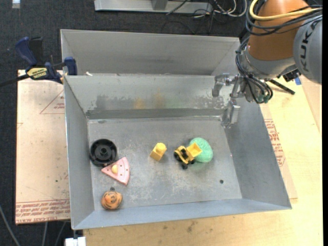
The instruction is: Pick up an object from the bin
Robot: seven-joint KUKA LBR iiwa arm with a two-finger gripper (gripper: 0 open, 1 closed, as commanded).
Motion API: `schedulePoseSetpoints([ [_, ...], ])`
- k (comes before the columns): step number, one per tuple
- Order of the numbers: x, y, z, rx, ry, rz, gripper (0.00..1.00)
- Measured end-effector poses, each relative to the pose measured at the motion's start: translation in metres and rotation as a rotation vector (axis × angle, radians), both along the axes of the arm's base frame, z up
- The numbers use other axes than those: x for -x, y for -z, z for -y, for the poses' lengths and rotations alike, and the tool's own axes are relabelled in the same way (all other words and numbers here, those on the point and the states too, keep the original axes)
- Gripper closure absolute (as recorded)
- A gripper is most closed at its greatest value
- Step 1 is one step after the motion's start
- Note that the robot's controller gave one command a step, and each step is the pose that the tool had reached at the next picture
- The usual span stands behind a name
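Note:
My gripper (224,104) hangs high at the bin's back right corner, over the sloping right wall, open with nothing between its fingers. The nearest loose things lie below and to its left on the bin floor. One is a pale green rounded lump (202,149). A small yellow and black toy vehicle (184,155) leans against the lump's left side. A small yellow block (158,151) lies a little further left, apart from both.
At the bin's front left lie a black round wheel-like disc (103,151), a pink wedge (118,171) touching it, and an orange-brown ball (111,199). The arm with its orange cover and cables comes in from the upper right.

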State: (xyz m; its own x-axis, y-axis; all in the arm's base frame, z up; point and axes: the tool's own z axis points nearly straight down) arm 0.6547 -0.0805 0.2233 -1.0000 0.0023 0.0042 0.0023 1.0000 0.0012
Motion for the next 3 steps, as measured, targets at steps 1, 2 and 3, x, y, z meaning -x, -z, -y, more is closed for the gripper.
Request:
schedulePoseSetpoints([
  [1,-0.001,-0.006,0.0,0.001,-0.001,0.007,0.0],
  [2,0.012,0.047,-0.007,0.001,-0.066,0.012,0.0],
  [3,0.039,0.09,-0.007,0.0,-0.003,0.007,0.0],
])
